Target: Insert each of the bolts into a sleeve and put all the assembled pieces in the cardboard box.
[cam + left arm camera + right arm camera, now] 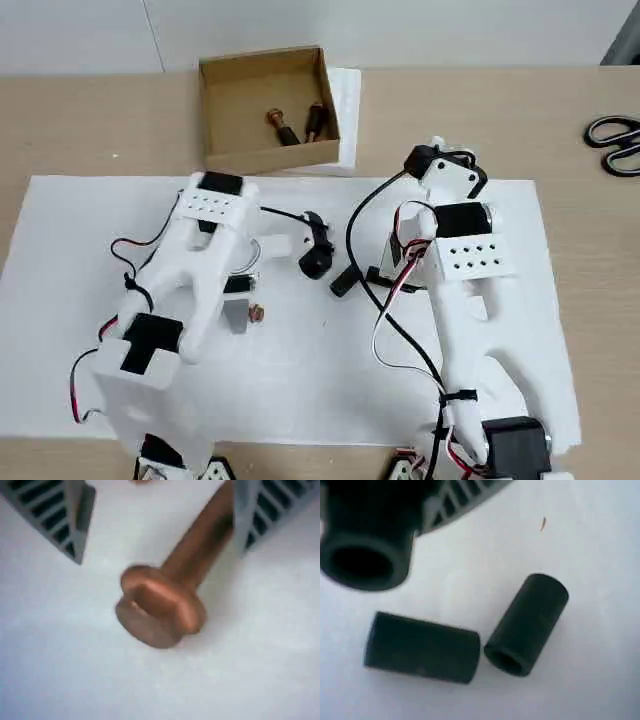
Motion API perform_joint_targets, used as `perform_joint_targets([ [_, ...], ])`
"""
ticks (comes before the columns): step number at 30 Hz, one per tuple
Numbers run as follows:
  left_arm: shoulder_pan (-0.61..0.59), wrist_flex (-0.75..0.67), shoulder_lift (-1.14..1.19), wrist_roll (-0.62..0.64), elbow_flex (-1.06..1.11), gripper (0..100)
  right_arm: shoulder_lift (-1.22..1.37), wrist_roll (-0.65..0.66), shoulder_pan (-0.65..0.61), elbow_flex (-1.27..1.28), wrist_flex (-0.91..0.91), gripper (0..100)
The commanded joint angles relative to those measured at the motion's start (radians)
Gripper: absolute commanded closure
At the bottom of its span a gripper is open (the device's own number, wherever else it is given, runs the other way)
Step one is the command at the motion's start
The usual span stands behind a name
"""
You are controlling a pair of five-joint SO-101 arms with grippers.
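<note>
Smooth copper hex-head bolt (165, 597) lies between the left gripper's (160, 515) spread fingers; right gripper (390, 510) clamps a matte black tubular sleeve (362, 562).

Overhead camera looks down on table (100, 120); wrist cameras sit close above it.

In cardboard box (270, 157), behind sheet (320, 380): two assembled pieces (283, 128), side by side. On sheet, left of middle: bolt (256, 313). Right of bolt, mid-sheet: two sleeves (422, 647), just beside each other. Far right on table (100, 120): scissors (615, 143).
</note>
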Motion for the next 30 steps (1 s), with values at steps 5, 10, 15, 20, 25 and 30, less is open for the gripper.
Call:
perform_joint_targets([
  [5, 0.041, -0.028, 0.037, -0.003, -0.005, 80, -0.031, 0.009, 0.01, -0.005, -0.013, 99.6],
  [10, 0.038, -0.077, 0.075, -0.003, -0.005, 81, -0.031, 0.009, 0.01, -0.005, -0.013, 99.6],
  [15, 0.038, -0.091, 0.127, -0.003, -0.008, 85, -0.03, 0.009, 0.01, -0.005, -0.013, 99.6],
  [20, 0.037, -0.087, 0.137, -0.003, -0.035, 93, -0.03, 0.009, 0.01, -0.005, -0.015, 99.6],
  [25, 0.037, -0.06, 0.137, -0.005, -0.079, 98, -0.03, 0.009, 0.01, -0.005, -0.015, 99.6],
  [30, 0.023, -0.06, 0.144, -0.002, -0.117, 100, -0.03, 0.009, 0.01, -0.005, -0.015, 99.6],
])
